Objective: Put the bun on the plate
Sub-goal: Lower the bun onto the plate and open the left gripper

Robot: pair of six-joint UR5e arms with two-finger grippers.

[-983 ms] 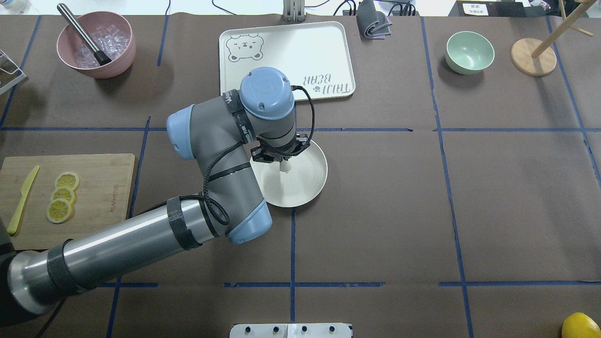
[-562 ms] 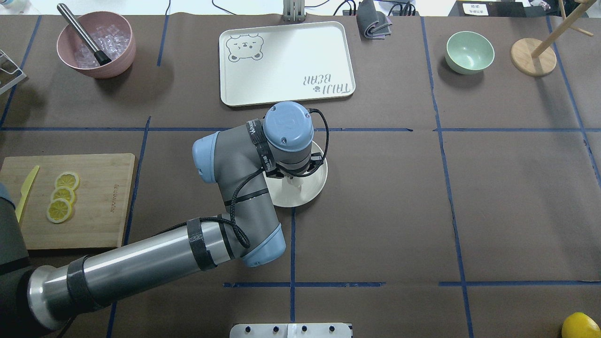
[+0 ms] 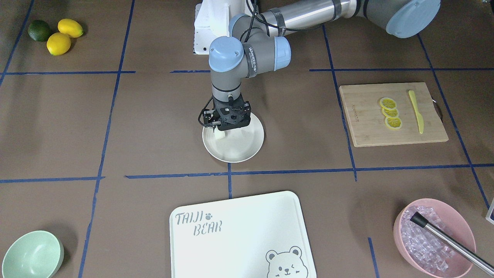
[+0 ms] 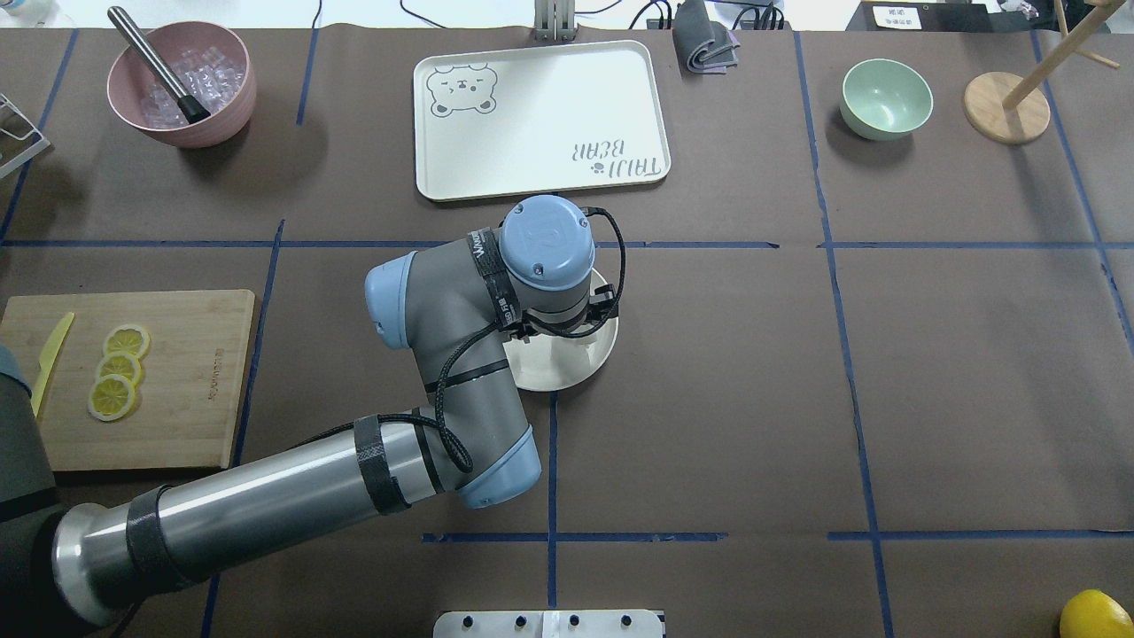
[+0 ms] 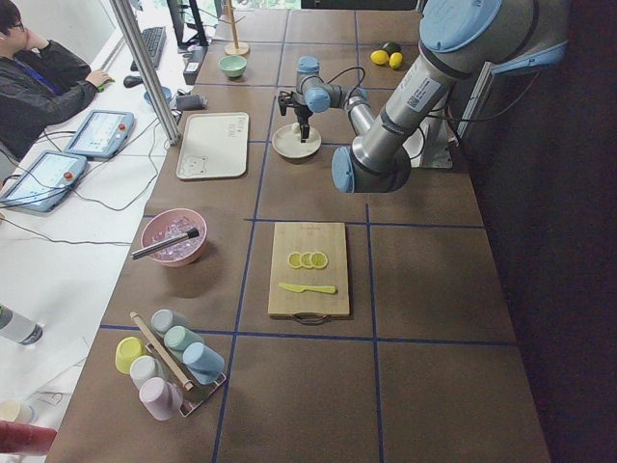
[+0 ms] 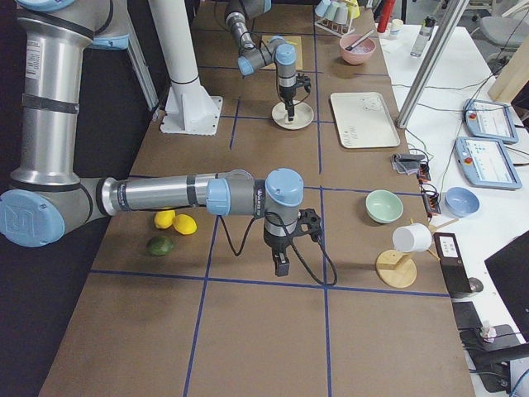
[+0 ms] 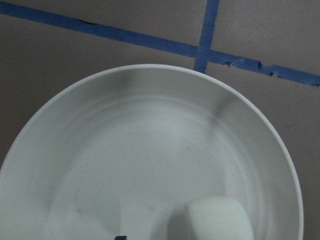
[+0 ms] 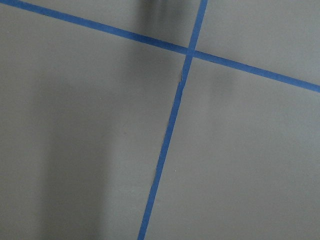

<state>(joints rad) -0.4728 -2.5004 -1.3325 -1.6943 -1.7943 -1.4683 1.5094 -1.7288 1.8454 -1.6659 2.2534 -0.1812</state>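
Note:
The round cream plate (image 3: pixel 240 156) lies at the table's middle, also seen in the overhead view (image 4: pixel 580 370). My left gripper (image 3: pixel 220 130) points straight down over its rim side nearest the robot, opening, having let go of the bun (image 3: pixel 219 134), a small white lump below the fingertips, on the plate. The left wrist view shows the bun (image 7: pixel 217 220) on the plate's floor (image 7: pixel 150 150). In the overhead view the wrist hides the bun. My right gripper (image 6: pixel 281 266) hangs over bare table far from the plate; I cannot tell if it is open or shut.
A bear-printed tray (image 4: pixel 540 115) lies beyond the plate. A cutting board (image 4: pixel 195 381) with lemon slices and a yellow knife is on the left. A pink ice bowl (image 4: pixel 182 84), a mint bowl (image 4: pixel 886 97) and a wooden stand (image 4: pixel 1005 106) line the far edge.
My left wrist has swung right and toward the robot over the plate, carrying the bun lower. Since 0.6 s ago it has barely moved.

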